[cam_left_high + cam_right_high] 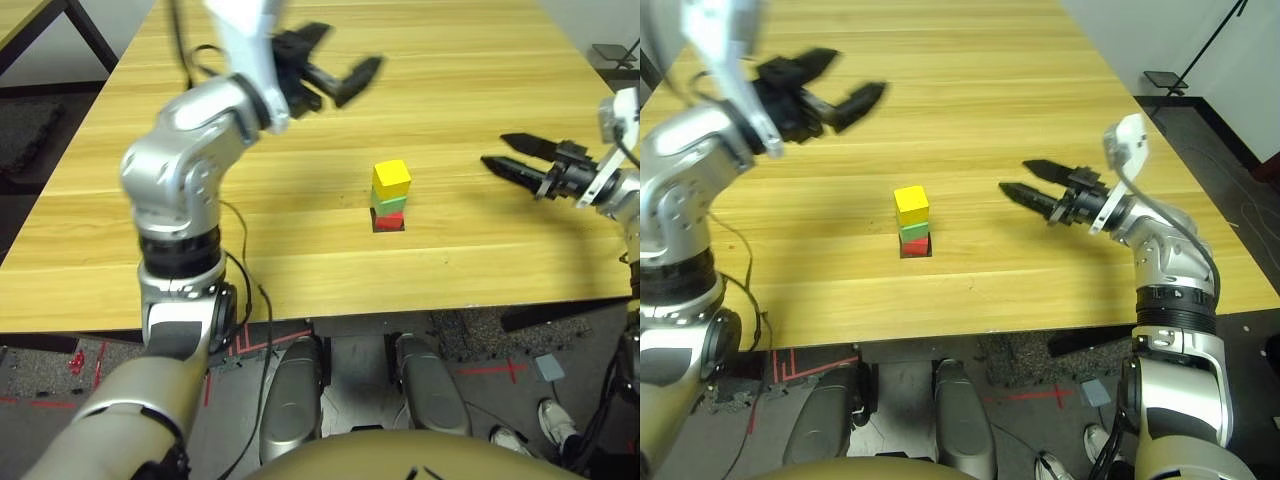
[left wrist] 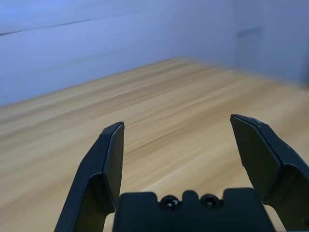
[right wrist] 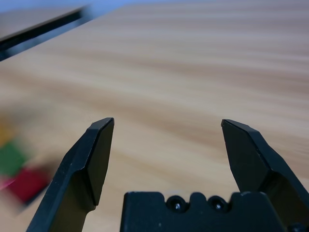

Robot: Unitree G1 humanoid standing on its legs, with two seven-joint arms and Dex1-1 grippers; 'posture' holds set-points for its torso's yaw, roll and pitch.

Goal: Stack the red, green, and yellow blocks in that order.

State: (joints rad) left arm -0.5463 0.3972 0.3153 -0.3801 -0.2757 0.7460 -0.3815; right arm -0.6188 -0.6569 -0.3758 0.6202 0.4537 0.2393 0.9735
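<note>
A three-cube stack stands in the middle of the wooden table (image 1: 480, 90): the red cube (image 1: 390, 220) at the bottom on a flat black patch, the green cube (image 1: 388, 201) on it, the yellow block (image 1: 391, 178) on top. My left gripper (image 1: 345, 62) hangs open in the air behind and to the left of the stack, holding nothing. My right gripper (image 1: 502, 152) is open to the right of the stack, level with it and pointing past the back of it. In the right wrist view the red cube (image 3: 26, 186) and the green cube (image 3: 10, 159) appear blurred beside my fingers.
The table's front edge (image 1: 330, 310) lies a short way in front of the stack. Below it are the floor with red tape marks (image 1: 500, 372) and a person's shoe (image 1: 555, 420) at the right.
</note>
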